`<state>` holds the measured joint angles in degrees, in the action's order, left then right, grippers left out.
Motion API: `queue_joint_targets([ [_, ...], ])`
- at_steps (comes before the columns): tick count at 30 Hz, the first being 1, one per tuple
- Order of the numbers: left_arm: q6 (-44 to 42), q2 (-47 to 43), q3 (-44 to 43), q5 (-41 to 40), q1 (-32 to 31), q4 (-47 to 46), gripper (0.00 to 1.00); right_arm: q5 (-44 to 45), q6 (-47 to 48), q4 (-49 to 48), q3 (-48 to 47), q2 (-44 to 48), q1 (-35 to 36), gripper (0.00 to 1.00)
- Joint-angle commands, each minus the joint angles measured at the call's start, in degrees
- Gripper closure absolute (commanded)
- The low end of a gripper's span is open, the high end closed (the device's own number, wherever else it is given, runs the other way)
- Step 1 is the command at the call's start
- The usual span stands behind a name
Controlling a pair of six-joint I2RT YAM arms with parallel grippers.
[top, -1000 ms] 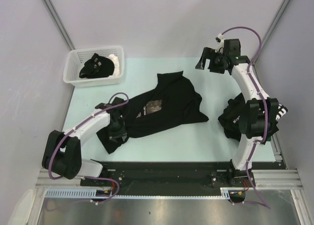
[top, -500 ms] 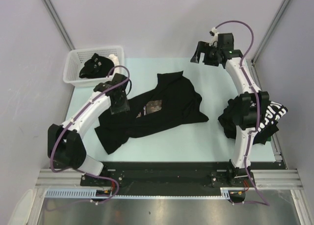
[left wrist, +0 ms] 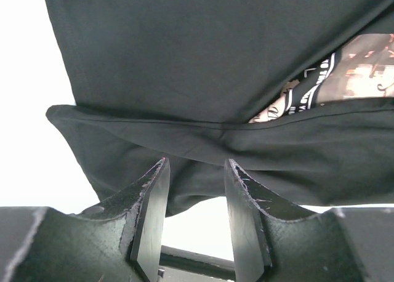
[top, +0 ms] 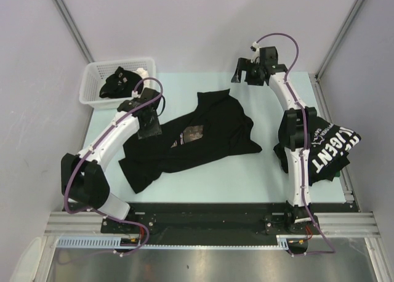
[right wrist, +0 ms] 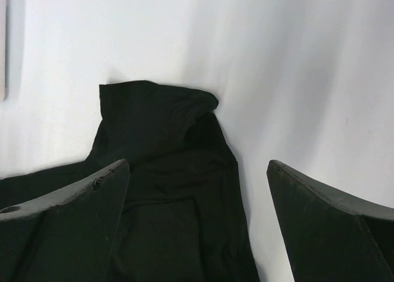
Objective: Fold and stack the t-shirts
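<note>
A black t-shirt (top: 212,131) with a reddish-brown chest print (top: 194,134) lies crumpled in the middle of the table. My left gripper (top: 149,128) hovers at its left edge. In the left wrist view the shirt (left wrist: 203,60) and print (left wrist: 369,66) lie just beyond my left gripper (left wrist: 196,165), whose jaws stand partly open with nothing between them. My right gripper (top: 241,74) is wide open at the back, above the shirt's far end (right wrist: 160,146). A second black t-shirt (top: 329,148) with white lettering lies at the right edge.
A white slotted basket (top: 92,97) stands at the back left with dark cloth (top: 122,82) in it. The right arm's elbow (top: 298,125) rises beside the lettered shirt. Grey walls close in the table on three sides.
My left gripper rose from the shirt's near-left corner and moved back to its left edge. The right gripper swung left along the back. More of the white lettering now shows.
</note>
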<state>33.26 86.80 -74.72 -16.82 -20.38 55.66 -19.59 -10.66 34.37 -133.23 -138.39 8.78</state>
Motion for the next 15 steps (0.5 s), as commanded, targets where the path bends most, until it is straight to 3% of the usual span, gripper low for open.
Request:
queue_joint_targets([
  [1,-1.7,-0.5,-2.4,-0.4,0.7,-0.1,0.55,-2.9,-2.9,-1.8,-2.0,1.4,0.0,0.01],
  [8,0.4,-2.6,5.3,7.1,-0.1,-2.2,0.54,-2.7,-6.0,-5.2,20.6,20.2,0.4,0.0],
  [13,0.6,-7.7,11.2,11.0,-1.0,-4.9,0.59,0.6,-1.9,5.1,30.4,29.6,2.9,0.0],
  [15,-0.1,-9.7,12.6,11.9,-1.1,-5.6,0.65,1.8,-0.9,5.7,35.3,33.3,4.8,0.0],
])
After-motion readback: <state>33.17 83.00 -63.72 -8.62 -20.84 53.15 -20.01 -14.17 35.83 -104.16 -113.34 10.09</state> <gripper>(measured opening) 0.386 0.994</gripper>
